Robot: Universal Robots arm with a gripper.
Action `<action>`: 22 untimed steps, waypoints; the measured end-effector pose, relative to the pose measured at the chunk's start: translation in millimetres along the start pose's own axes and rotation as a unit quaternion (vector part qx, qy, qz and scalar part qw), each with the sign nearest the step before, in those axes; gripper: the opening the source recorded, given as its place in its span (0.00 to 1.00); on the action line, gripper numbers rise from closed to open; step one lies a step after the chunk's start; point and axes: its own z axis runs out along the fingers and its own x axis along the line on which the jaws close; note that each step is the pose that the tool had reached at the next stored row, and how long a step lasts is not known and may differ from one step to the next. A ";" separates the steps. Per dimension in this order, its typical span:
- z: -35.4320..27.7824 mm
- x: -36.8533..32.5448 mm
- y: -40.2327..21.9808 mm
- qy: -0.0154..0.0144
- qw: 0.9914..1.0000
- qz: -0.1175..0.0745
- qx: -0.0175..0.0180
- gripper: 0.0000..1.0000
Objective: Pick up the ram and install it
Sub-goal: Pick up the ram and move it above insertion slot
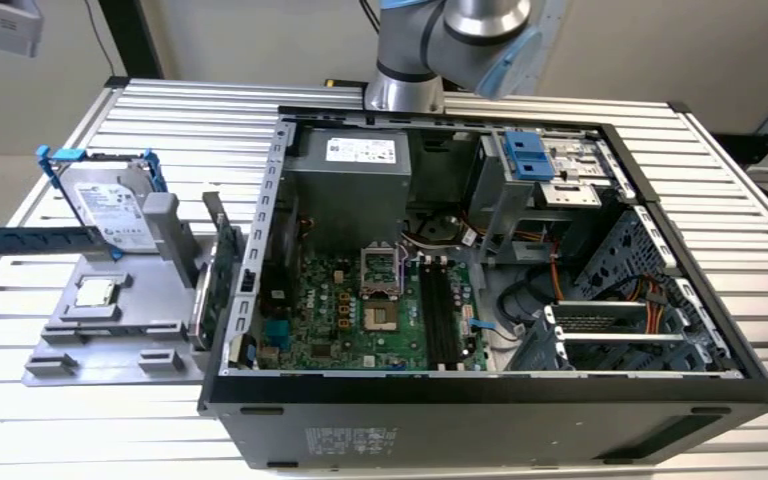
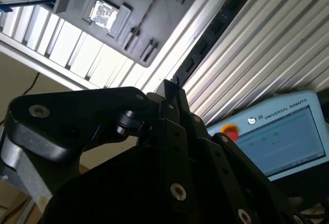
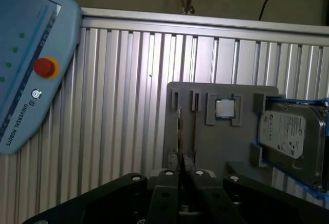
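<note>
1. Between the black fingers of your gripper (image 3: 180,176) the ram (image 3: 179,136) sat clamped, with the jaws drawn in narrow on it. In the first wrist view you saw it edge-on, a thin dark line running out from the fingertips.
2. In the second wrist view the ram showed its flat side. It was a long, narrow, dark strip with a row of small rectangular chips and a squared far end, and it hung above the table (image 1: 184,120), apart from the tray (image 1: 104,335).
3. Your gripper was matte black, built of flat linked bars studded with round screw heads.
4. The tray was flat grey plastic with small raised slots. A square, shiny chip (image 1: 96,292) sat framed on it, and a silver drive (image 1: 107,215) stood in a blue bracket at one end.
5. In the exterior view the black case (image 1: 491,392) lay open just beside the tray, on the exterior view's right. It held a green motherboard (image 1: 344,310) with long black slots (image 1: 440,310).
6. Your arm (image 1: 451,40), grey with a pale blue cap, rose behind the case.
7. The table was pale ribbed aluminium, its slats catching the light. A blue-grey pendant (image 3: 25,54) with a round red button lay on it, well apart from the tray.
8. Past the table's edge the room was dull beige, crossed by thin dark cables.
</note>
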 end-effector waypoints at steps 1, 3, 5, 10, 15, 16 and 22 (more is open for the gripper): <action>-0.1 0.2 -2.6 0.000 1.000 0.000 -0.001 0.00; -0.8 0.4 -5.4 0.000 1.000 0.000 -0.001 0.00; -3.9 0.3 -5.4 0.000 1.000 0.000 -0.001 0.00; -18.0 0.3 -4.8 0.000 1.000 0.000 -0.001 0.00; -36.1 0.3 -4.0 0.000 1.000 0.000 -0.001 0.00; -37.1 0.3 -4.0 0.000 1.000 0.001 -0.001 0.00; -37.5 0.3 -4.1 0.000 1.000 0.004 -0.001 0.00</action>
